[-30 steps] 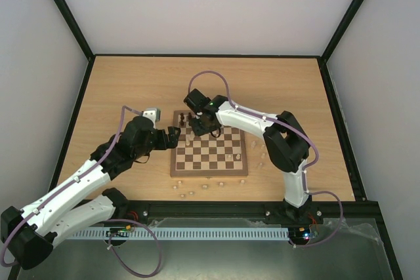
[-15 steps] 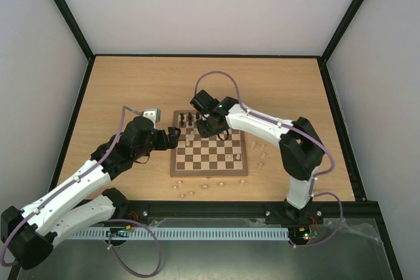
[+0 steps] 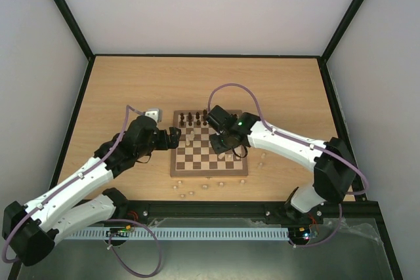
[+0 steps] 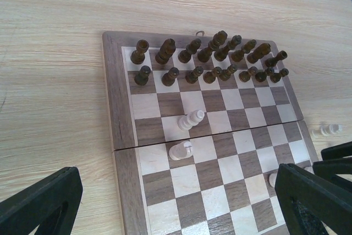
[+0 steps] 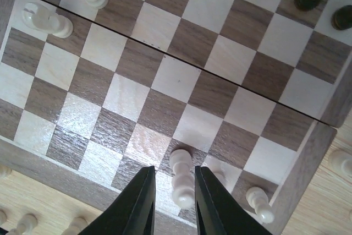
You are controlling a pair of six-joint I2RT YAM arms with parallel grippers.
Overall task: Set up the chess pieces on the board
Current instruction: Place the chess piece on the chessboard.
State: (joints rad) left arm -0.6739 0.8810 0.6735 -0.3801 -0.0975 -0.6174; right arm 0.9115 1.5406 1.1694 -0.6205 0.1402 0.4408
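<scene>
Right gripper (image 5: 175, 170) narrowly astride pale piece (image 5: 182, 182) on board (image 5: 165, 75), grip unclear; left gripper (image 4: 176, 182) wide apart.

Board (image 4: 116, 114) flat; dark pcs (image 4: 192, 75) upright in 2 far rows; pale pcs (image 4: 191, 120): few on squares, rest off-board.

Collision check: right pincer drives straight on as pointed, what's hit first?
Likely the pale beige wooden chess piece between the fingers of the right pincer, then the checkered wooden board; depth unclear.

1 board (image 4: 118, 108). 16 dark pieces (image 4: 170, 75) on it, 2 rows of 8. 5 pale pieces (image 4: 191, 119) on squares; roughly 11 pale strays (image 3: 191, 193) off it.
</scene>
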